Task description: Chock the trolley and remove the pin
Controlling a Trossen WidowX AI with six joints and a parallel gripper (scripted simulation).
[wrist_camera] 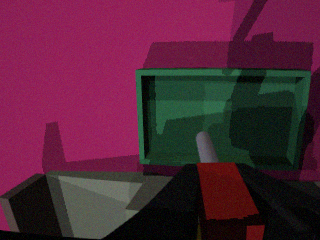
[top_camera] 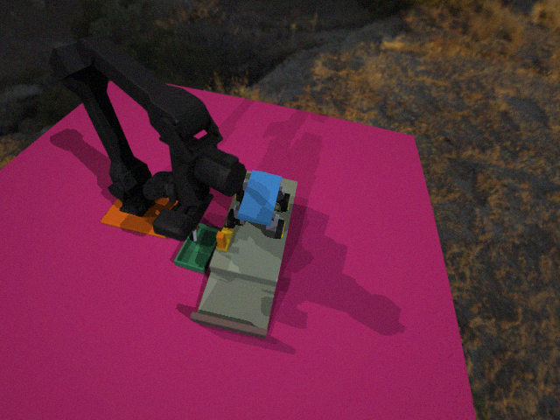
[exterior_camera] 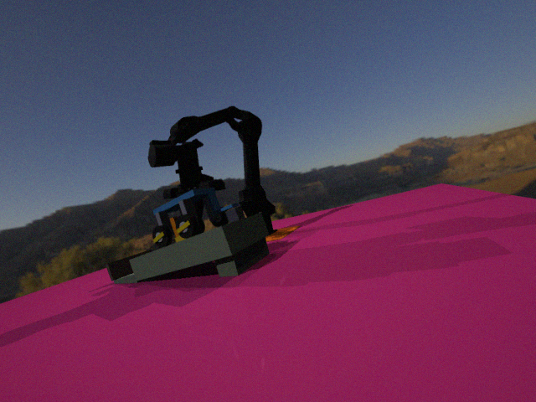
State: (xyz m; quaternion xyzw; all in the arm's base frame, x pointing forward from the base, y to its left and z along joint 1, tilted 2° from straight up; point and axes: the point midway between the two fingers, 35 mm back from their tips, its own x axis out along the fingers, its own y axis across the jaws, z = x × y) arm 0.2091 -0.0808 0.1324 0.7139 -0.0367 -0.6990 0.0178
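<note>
My gripper (wrist_camera: 213,174) is shut on the stop pin. The pin's red head (wrist_camera: 227,192) is between the fingers, and its grey shaft (wrist_camera: 206,147) (top_camera: 194,234) points at the green tray (wrist_camera: 190,107) (top_camera: 192,257). In the top view the pin is at the tray's uphill end. The blue trolley (top_camera: 261,198) (exterior_camera: 186,199) stands on the upper ramp (top_camera: 253,257) (exterior_camera: 186,257). The yellow chock (top_camera: 227,234) with its orange handle (top_camera: 220,240) sits at the ramp's tray-side edge, just downhill of the trolley's near wheel (top_camera: 231,219); whether they touch I cannot tell.
The tray lies on the magenta table (top_camera: 113,316) (exterior_camera: 346,328) close beside the ramp. An orange plate (top_camera: 130,221) (exterior_camera: 282,234) lies under the arm's base. The ramp has a raised lip (top_camera: 228,324) at its low end.
</note>
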